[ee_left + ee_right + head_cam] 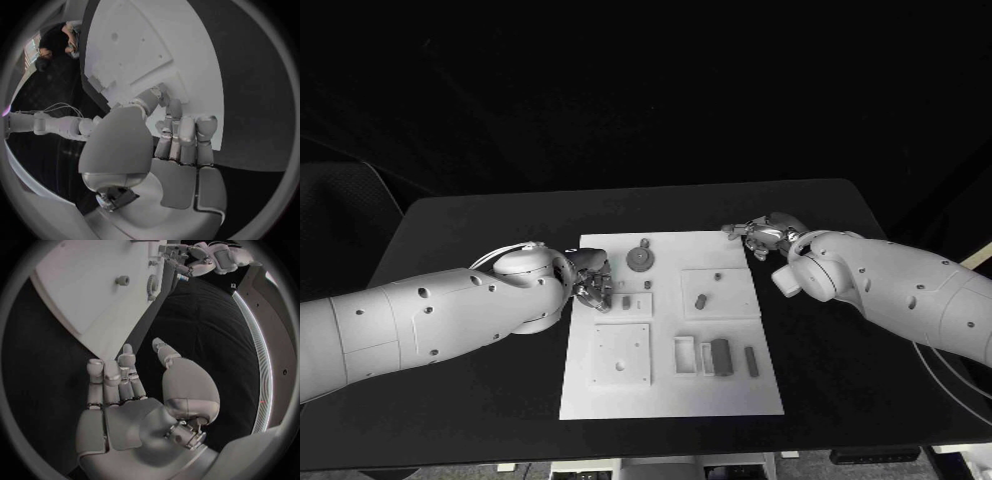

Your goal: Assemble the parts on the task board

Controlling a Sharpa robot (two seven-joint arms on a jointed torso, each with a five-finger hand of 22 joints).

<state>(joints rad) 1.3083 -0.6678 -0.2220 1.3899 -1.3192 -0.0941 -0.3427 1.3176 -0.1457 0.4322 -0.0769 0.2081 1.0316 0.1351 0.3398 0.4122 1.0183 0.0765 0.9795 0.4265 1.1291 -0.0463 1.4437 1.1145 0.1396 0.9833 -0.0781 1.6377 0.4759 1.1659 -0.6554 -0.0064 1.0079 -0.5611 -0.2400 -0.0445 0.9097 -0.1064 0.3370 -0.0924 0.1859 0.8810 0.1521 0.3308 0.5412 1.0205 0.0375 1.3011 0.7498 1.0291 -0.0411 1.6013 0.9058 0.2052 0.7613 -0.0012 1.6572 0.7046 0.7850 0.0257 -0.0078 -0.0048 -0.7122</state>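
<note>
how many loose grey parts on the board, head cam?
At least 8 visible: a round disc near the far edge, two small pieces by it, two small pegs mid-right, another beside the left hand, two bars near right. That hand may hide more.

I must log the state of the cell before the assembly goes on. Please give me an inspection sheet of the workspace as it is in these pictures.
Surface: black table, bare around the board.
Job's things: white task board at the table's middle; a round grey part near its far edge, small grey parts towards its near right.
Clutter: nothing seen.
Hands: left hand over the board's left edge, fingers curled, whether it holds anything cannot be told; right hand beside the board's far right corner, fingers apart, holding nothing.
Cables: a light cable under the right arm, at the table's right edge.
Surroundings: dark, a person in the background, a chair at the left.
</note>
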